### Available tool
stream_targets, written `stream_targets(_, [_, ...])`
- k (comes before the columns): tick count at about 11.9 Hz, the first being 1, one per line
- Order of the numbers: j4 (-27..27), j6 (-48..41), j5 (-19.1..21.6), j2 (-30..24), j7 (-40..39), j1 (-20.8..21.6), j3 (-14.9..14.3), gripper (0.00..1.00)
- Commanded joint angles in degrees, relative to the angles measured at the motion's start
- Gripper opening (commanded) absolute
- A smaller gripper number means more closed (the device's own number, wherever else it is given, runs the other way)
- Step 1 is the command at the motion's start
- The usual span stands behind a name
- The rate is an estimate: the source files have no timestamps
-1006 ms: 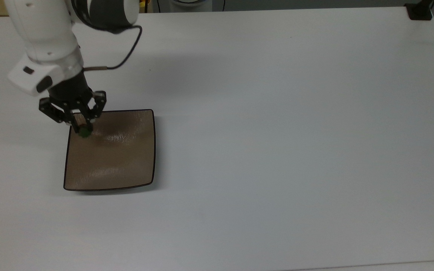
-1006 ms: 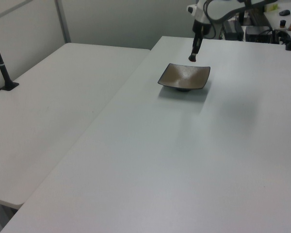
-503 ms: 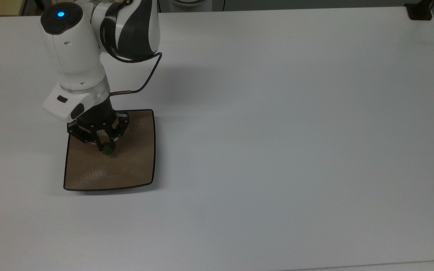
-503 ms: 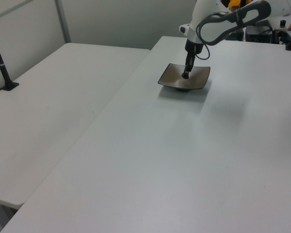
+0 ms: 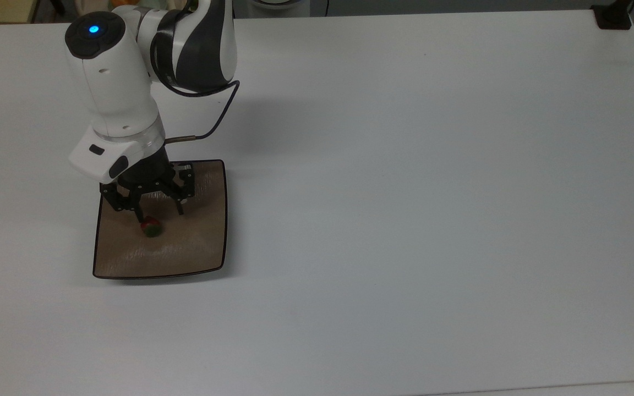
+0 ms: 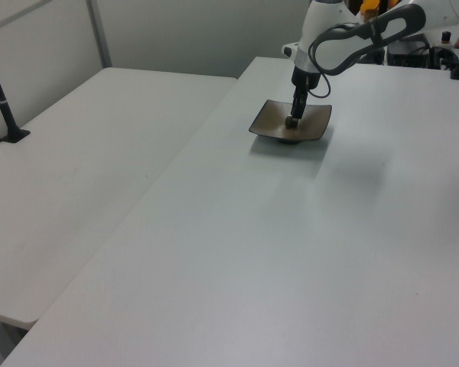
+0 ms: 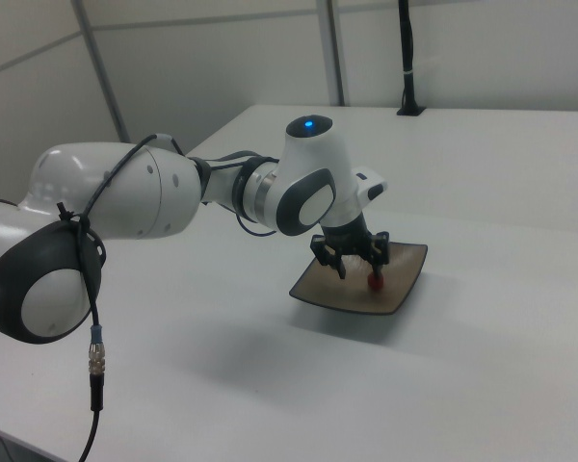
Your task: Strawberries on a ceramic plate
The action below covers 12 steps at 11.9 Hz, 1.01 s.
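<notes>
The strawberry (image 5: 150,227), a tiny red berry with a green cap, lies on the square tan-brown ceramic plate (image 5: 198,242) near its middle. My gripper (image 5: 160,214) hangs just above it, open, with its two fingers spread and nothing held between them. In the right view the berry (image 7: 375,282) rests on the plate (image 7: 405,265) just below the gripper (image 7: 359,268). In the left view the gripper (image 6: 293,120) stands over the plate (image 6: 271,119).
The plate sits on a wide white table (image 5: 405,192). A black post base (image 5: 613,16) stands at the top view's far right corner. A second white table (image 6: 76,153) adjoins on the left view's left.
The gripper travelled from the plate's corner to over its middle and came down. It then opened, and the strawberry it held now lies on the plate.
</notes>
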Motion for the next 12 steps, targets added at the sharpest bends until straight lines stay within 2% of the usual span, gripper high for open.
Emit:
stream_targets(1, [-1.4, 0.3, 1.3, -3.2, 0.4, 0.9, -0.7, 1.00])
stream_targets(3, [-1.4, -2.7, 1.3, -6.5, 0.7, 0.7, -1.1, 1.00])
stream_targets(7, [-0.8, -20.2, 0.9, -17.8, 9.2, 0.2, -1.5, 1.00])
stream_targets(9, [-0.9, -28.7, 1.0, -23.3, 10.1, 0.3, -1.5, 1.00])
stream_targets(12, [-0.9, -38.5, 1.2, -29.2, 16.1, 0.8, -1.4, 1.00])
